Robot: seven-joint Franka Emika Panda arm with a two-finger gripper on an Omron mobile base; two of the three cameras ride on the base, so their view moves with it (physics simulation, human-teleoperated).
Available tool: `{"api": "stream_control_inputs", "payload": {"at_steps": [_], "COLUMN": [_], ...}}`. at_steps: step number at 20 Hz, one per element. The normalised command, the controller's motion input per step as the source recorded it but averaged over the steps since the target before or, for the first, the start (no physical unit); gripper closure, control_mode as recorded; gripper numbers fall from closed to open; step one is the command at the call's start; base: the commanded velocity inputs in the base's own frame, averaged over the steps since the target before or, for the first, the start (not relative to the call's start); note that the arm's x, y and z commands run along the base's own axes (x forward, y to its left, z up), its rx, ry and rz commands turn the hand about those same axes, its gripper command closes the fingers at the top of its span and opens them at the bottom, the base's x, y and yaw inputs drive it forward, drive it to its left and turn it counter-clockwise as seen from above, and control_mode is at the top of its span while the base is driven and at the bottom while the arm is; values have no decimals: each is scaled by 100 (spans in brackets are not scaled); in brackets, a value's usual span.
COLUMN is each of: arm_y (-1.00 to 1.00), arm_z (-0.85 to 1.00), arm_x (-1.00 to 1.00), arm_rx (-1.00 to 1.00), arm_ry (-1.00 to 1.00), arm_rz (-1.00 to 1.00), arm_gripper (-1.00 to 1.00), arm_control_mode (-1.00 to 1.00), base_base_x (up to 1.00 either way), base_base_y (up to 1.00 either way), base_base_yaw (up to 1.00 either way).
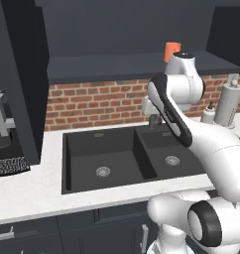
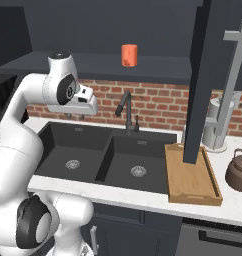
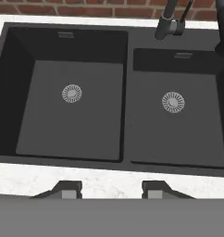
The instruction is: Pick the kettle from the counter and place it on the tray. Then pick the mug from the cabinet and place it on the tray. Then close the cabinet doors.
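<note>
**kettle_fan:** Wooden tray [image 2: 213,192] has nothing on it as far as I can see, sitting on the counter [image 2: 143,199] right at the sink's [image 2: 93,150] right edge. The kettle [image 2: 240,172] is just past the tray's right rim, at the far right end of the counter, not touching the tray. So step one isn't done.

**sim_lurker:** Yep, and the mug [image 2: 129,55] is up on the cabinet [image 2: 108,67] shelf, roughly above the middle of the sink. Nobody's touched it, I'd say. The cabinet doors [image 2: 205,75] are swung open too, you can see one sticking out over the tray with its long silver handle [image 2: 232,85]. So basically all three steps are left: kettle, mug, doors.

**kettle_fan:** What's the gripper [image 3: 111,190] doing?

**sim_lurker:** In the hand view it's looking straight down at the two basins, over the front edge of the counter. Tips stand apart with a gap between them, nothing in it, so it's carrying nothing. It's well away from the kettle, so my guess is the first reach hasn't really started.

**kettle_fan:** Any labels or brand names anywhere?

**sim_lurker:** None I can read. Mug's plain, kettle's plain, no writing on the paper towel roll [image 1: 228,104] either.
</note>
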Motion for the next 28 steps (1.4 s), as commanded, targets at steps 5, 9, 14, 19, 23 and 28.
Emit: {"api": "stream_control_inputs", "payload": {"at_steps": [5, 9, 14, 19, 23, 28], "arm_y": [0, -10, -29, -42, -35, -36], "arm_z": [0, 0, 19, 48, 77, 82], "arm_x": [-18, -50, -56, -41, -4, 7], "arm_rx": [-2, -5, -2, 0, 1, 1], "arm_ry": [-19, -59, -66, -53, -36, -23], "arm_rz": [0, 0, 0, 0, 0, 0], "arm_gripper": [-100, -100, -100, -100, -100, -100], "arm_control_mode": [-100, -100, -100, -100, -100, -100], "base_base_x": [0, 0, 0, 0, 0, 0], "base_base_y": [0, 0, 0, 0, 0, 0], "base_base_yaw": [0, 0, 0, 0, 0, 0]}}
